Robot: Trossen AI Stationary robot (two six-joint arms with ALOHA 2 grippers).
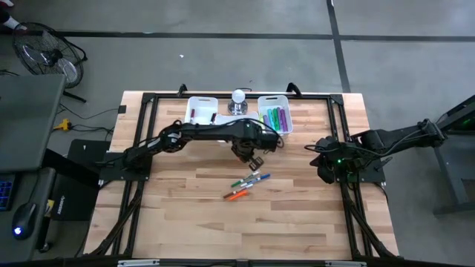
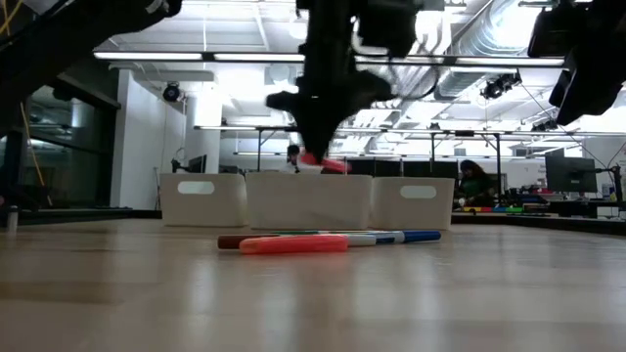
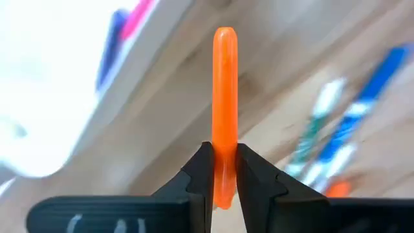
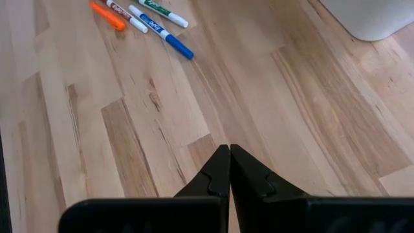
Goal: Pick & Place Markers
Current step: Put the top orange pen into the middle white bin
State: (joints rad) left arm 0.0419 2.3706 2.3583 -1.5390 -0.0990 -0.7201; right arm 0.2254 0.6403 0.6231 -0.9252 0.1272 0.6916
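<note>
The orange marker (image 3: pixel 224 97) sits clamped between the fingers of my left hand (image 1: pixel 254 157), its length sticking straight out past the fingertips. I hold it above the tabletop (image 1: pixel 297 222), just in front of the middle bin and raised off the wood; from the low camera it shows as a red-orange streak under my hand, level with the bins' upper edges.

Below and in front of my left hand, well short of the right bin, a small cluster of loose markers (image 1: pixel 249 185) lies on the wood: a blue one (image 4: pixel 168 33), a green one (image 4: pixel 163 12) and another orange one (image 4: pixel 107 16), side by side and close together. More markers, green, purple and pink, lie inside the right bin. The left bin (image 1: pixel 200 110) stands beside it, across a shiny round fixture (image 1: pixel 238 100), and holds a dark marker.

My right hand (image 4: pixel 229 169) waits over bare wood, off to the side of the right bin, near the frame at the tabletop's right edge, fingers pressed together on nothing.
</note>
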